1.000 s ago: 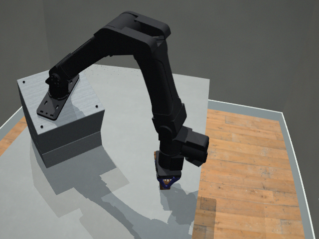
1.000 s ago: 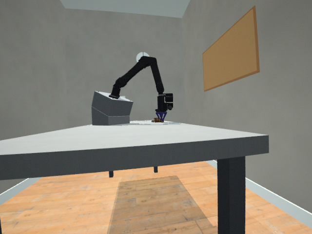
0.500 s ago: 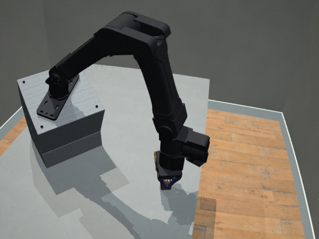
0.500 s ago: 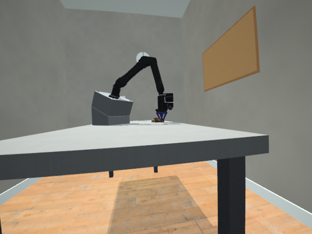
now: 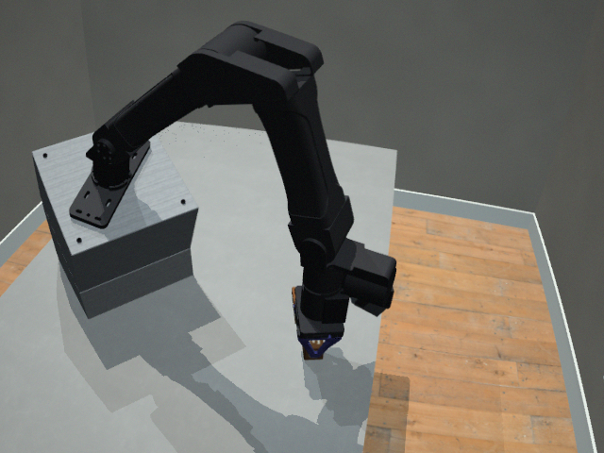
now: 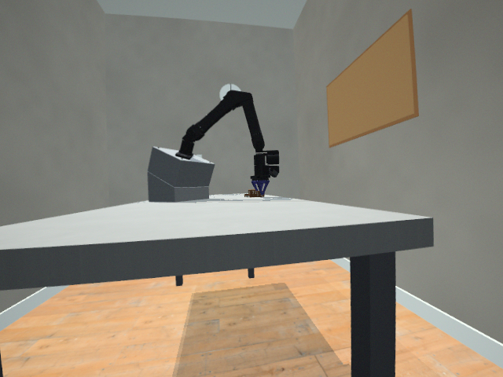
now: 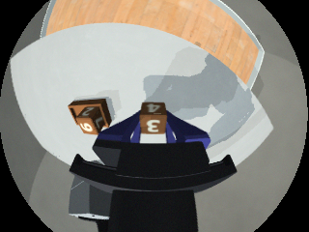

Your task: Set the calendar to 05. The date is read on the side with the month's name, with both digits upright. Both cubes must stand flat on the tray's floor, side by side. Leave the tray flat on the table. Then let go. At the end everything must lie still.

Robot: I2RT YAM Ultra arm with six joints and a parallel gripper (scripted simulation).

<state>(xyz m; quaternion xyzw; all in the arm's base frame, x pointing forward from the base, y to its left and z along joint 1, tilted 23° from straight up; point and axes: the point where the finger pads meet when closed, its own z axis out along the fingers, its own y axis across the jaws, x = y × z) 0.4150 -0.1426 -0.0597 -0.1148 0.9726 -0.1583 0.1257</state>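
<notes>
Tray (image 5: pixel 293 295) (image 6: pixel 246 195) (image 7: pixel 107 113): over on the left, on the worktop (image 5: pixel 228 194) (image 6: pixel 203 223) (image 7: pixel 58 63)
Tray cube (image 6: pixel 253 192) (image 7: pixel 91 119): inside it
Hand (image 5: pixel 315 346) (image 6: pixel 260 192) (image 7: pixel 153 114): just beside the tray, pinching the second cube
Second cube (image 5: pixel 309 358) (image 7: pixel 153 124): showing 3 and 4
</notes>
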